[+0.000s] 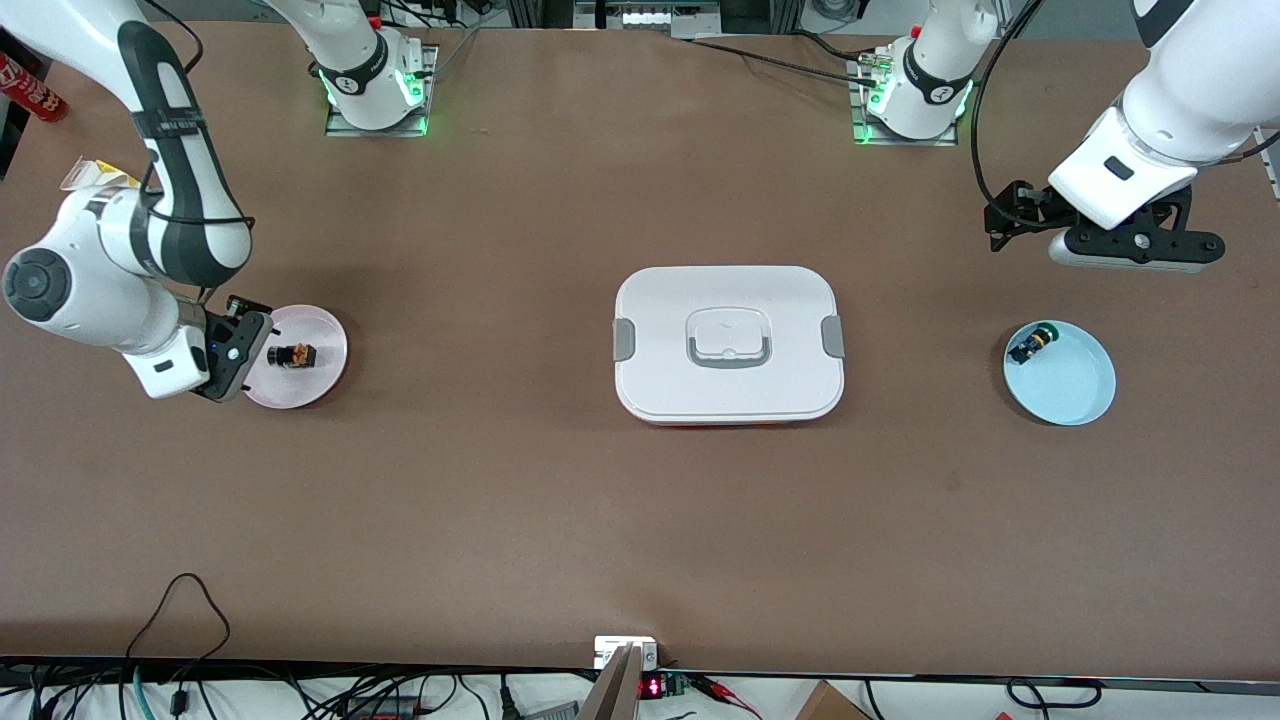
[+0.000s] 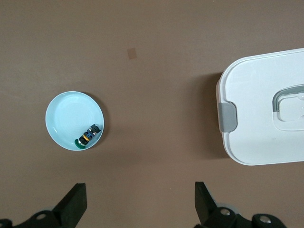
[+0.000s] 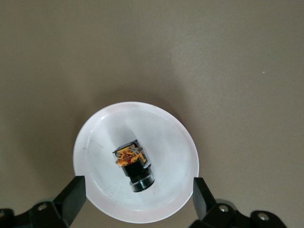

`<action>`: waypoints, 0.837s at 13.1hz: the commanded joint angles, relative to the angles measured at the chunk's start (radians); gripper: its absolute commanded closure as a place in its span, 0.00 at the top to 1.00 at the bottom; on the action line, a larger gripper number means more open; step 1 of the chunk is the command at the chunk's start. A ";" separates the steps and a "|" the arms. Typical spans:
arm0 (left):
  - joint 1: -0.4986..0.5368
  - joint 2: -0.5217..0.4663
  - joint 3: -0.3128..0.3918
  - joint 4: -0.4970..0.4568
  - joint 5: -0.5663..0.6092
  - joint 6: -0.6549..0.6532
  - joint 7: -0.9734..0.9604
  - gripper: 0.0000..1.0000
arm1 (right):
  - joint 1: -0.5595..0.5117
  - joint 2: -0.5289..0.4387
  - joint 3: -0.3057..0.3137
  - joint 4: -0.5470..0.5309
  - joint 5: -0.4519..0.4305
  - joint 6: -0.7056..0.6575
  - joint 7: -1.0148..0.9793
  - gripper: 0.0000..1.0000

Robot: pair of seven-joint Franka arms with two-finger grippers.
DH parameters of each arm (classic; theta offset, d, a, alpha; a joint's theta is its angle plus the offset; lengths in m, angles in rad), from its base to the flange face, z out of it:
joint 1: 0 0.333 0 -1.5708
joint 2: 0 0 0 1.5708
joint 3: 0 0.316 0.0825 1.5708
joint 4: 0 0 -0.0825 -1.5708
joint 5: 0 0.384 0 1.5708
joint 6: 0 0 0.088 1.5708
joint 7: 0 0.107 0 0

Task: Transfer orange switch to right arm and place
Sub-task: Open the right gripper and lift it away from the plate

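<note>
Item: tiny black push-button switch with orange-and-brass body (image 3: 133, 165), lying on its side in the shallow pale pink round dish (image 1: 325, 375) toward the right arm's end of the brown table (image 1: 500, 520).

Handling, judged: light, rigid, small, liable to roll or twist; pinch across the squarish black body.

Right end effector (image 3: 137, 202): over the dish, fingers apart, empty.

Left end effector (image 2: 140, 204): fingers apart, empty, waiting over bare table beside the light blue dish (image 2: 61, 118).

left tool (image 2: 137, 202): jaws apart, holding nothing, arm waits | right tool (image 3: 137, 199): jaws apart, holding nothing
</note>
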 commanded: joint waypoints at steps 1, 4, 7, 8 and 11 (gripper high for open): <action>0.001 0.019 -0.003 0.031 0.018 -0.007 -0.010 1.00 | 0.028 -0.026 0.005 0.046 0.006 -0.121 0.223 1.00; 0.001 0.022 -0.003 0.032 0.018 -0.007 -0.010 1.00 | 0.042 -0.031 0.006 0.081 0.009 -0.246 0.517 1.00; -0.001 0.025 -0.005 0.034 0.017 -0.007 -0.010 1.00 | 0.073 -0.052 0.006 0.116 0.009 -0.381 0.859 1.00; 0.001 0.025 -0.005 0.034 0.017 -0.007 -0.010 1.00 | 0.082 -0.054 0.006 0.145 0.009 -0.432 0.945 1.00; 0.001 0.025 -0.005 0.032 0.017 -0.007 -0.010 1.00 | 0.094 -0.061 0.008 0.268 -0.003 -0.610 1.092 1.00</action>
